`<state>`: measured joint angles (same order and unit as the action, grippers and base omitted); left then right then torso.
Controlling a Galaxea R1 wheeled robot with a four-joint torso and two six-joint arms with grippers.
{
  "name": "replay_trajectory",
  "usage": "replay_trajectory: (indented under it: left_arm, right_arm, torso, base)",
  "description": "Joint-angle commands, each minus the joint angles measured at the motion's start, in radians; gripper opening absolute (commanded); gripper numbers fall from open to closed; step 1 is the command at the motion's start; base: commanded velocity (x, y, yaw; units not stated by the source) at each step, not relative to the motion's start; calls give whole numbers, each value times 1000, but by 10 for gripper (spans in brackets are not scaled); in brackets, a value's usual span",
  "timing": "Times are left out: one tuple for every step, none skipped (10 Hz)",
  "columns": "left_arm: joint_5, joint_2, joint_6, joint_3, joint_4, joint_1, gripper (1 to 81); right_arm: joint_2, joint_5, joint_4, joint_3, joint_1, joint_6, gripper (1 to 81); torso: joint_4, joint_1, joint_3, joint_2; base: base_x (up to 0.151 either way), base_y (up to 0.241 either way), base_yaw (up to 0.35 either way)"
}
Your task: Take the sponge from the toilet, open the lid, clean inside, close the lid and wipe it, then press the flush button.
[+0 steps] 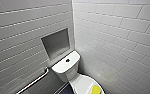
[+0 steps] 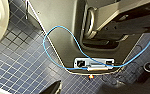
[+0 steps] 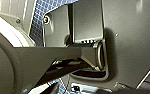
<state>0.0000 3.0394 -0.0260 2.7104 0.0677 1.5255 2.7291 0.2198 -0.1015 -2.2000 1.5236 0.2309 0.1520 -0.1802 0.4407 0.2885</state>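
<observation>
- The toilet [image 1: 66,68] stands in the far corner where two white tiled walls [image 1: 121,30] meet, its boxy cistern against the left wall.
- The lid [image 1: 82,83] is down over the bowl, near the bottom edge of the head view.
- The sponge [image 1: 96,89], bright yellow, lies flat on the lid's right side, nearer the robot than the cistern.
- The flush button [image 1: 67,60] sits dark and round in the middle of the cistern top, well apart from the sponge.
- A grey recessed niche [image 1: 56,42] is set in the left wall, just above the cistern.
- A metal grab rail [image 1: 33,81] runs along the left wall, left of the toilet.
- The left gripper [image 2: 52,88] hangs over the dark blue mosaic floor [image 2: 16,62], beside the robot's base [image 2: 63,25] and a looping blue cable [image 2: 58,50]; I cannot tell whether it is spread or pressed together.
- The right gripper [image 3: 53,88] is close against the robot's body; its state cannot be told either.
</observation>
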Motion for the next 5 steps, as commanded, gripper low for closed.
replay_trajectory:
  left_arm:
    - [77,-5,6,-6,9,26,811]
    - [78,-7,6,-6,9,29,811]
    - [78,-6,6,-6,9,34,811]
    - [78,-2,6,-6,9,37,811]
    - [78,1,4,-6,9,38,811]
  right_arm:
    - [-245,32,29,237,-50,134,811]
    - [-274,30,29,250,-78,157,811]
    - [-311,30,29,267,-110,173,811]
    - [-343,30,29,283,-140,196,811]
    - [-377,30,31,301,-176,214,811]
  torso:
    - [0,0,0,0]
    - [0,-65,73,101]
    - [0,-69,96,109]
    - [0,-82,111,130]
    - [0,-100,139,160]
  base:
    - [0,0,0]
    - [0,0,0]
    - [0,0,0]
    - [0,0,0]
    - [0,0,0]
